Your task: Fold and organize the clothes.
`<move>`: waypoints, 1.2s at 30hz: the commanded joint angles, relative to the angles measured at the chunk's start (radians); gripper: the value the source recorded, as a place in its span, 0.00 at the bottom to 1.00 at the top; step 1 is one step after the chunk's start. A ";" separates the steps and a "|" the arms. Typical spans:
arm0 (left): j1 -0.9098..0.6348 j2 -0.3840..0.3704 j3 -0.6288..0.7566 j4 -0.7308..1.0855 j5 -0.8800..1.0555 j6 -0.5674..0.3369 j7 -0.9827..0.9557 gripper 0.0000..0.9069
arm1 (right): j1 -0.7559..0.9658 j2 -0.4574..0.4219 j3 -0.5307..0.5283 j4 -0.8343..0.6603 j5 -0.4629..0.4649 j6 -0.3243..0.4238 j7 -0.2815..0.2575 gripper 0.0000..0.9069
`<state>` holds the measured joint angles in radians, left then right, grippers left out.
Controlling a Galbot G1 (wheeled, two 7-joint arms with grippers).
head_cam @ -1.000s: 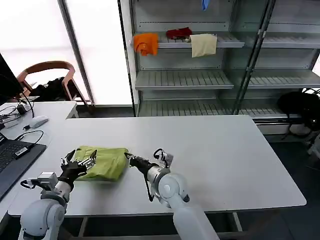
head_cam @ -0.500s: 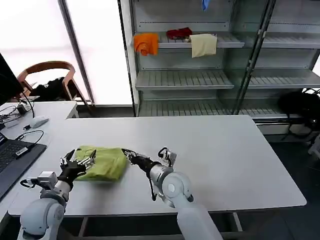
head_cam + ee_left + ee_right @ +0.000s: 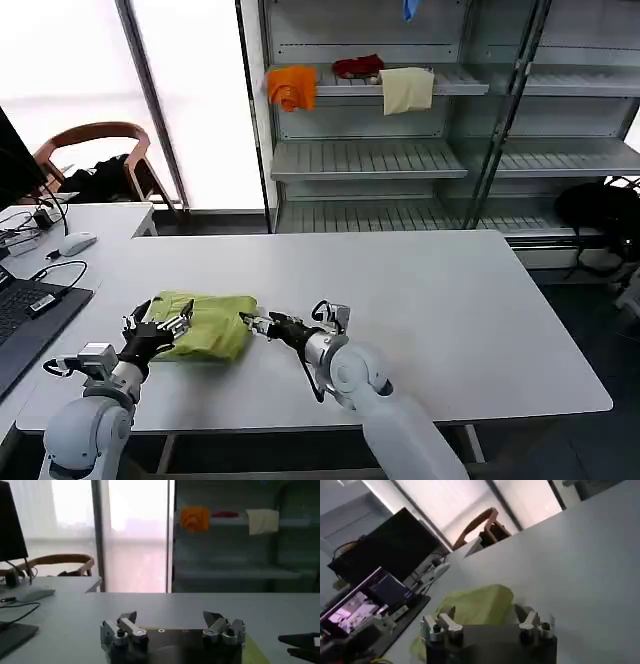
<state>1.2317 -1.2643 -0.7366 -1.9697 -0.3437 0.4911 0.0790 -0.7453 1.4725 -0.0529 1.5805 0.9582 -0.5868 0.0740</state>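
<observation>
Lime yellow-green, your thin short-sleeved T-shirt (image 3: 205, 325) lies folded into a compact bundle on the near left part of the white table (image 3: 430, 300), just as it did a second ago; it has not shifted. Your left gripper (image 3: 160, 327) sits at the bundle's left edge, its fingers spread apart over the fabric, unchanged from the earlier frames. In its own wrist view the left gripper (image 3: 173, 622) shows both fingers standing well apart.

Your right gripper (image 3: 258, 324) is what differs. A second ago it was at the bundle's right edge; half a second ago it had lifted slightly toward the far side; now it points low at the shirt's right edge again, with the arm's elbow swung farther right and nearer to you. Its fingers stand apart, holding nothing. From the right wrist view, the right gripper (image 3: 487, 621) faces the shirt (image 3: 475, 605) lying just beyond its parted fingers.
</observation>
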 commanded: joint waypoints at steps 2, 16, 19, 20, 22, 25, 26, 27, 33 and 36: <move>0.005 0.001 -0.007 -0.007 0.000 0.002 0.000 1.00 | 0.041 0.027 -0.067 -0.098 -0.002 -0.001 -0.040 1.00; 0.027 0.000 -0.024 -0.015 -0.007 -0.002 0.001 1.00 | 0.058 0.124 -0.054 -0.194 -0.067 0.002 -0.068 0.00; 0.028 -0.003 -0.023 -0.012 -0.007 -0.003 0.000 1.00 | 0.055 0.117 -0.048 -0.187 -0.080 0.002 -0.066 0.00; 0.027 -0.004 -0.022 -0.010 -0.006 -0.003 0.000 1.00 | 0.050 0.115 -0.039 -0.180 -0.083 0.002 -0.064 0.00; 0.025 -0.004 -0.021 -0.009 -0.006 -0.003 0.000 1.00 | 0.049 0.109 -0.034 -0.169 -0.084 0.003 -0.062 0.00; 0.020 -0.006 -0.018 -0.011 -0.006 -0.003 -0.001 1.00 | 0.049 0.098 -0.023 -0.156 -0.085 0.003 -0.056 0.00; 0.019 -0.006 -0.017 -0.013 -0.006 -0.003 -0.001 1.00 | 0.048 0.094 -0.019 -0.149 -0.085 0.004 -0.053 0.00; 0.019 -0.006 -0.017 -0.016 -0.006 -0.003 -0.001 1.00 | 0.046 0.091 -0.015 -0.143 -0.085 0.004 -0.050 0.00; 0.023 -0.005 -0.020 -0.026 -0.006 -0.003 0.000 1.00 | 0.035 0.060 0.003 -0.100 -0.076 0.004 -0.040 0.00; 0.028 -0.005 -0.022 -0.032 -0.007 -0.003 0.000 1.00 | 0.019 0.023 0.018 -0.049 -0.057 0.004 -0.028 0.00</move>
<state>1.2559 -1.2697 -0.7572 -1.9934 -0.3496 0.4883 0.0785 -0.7127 1.5383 -0.0573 1.4629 0.8899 -0.5837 0.0366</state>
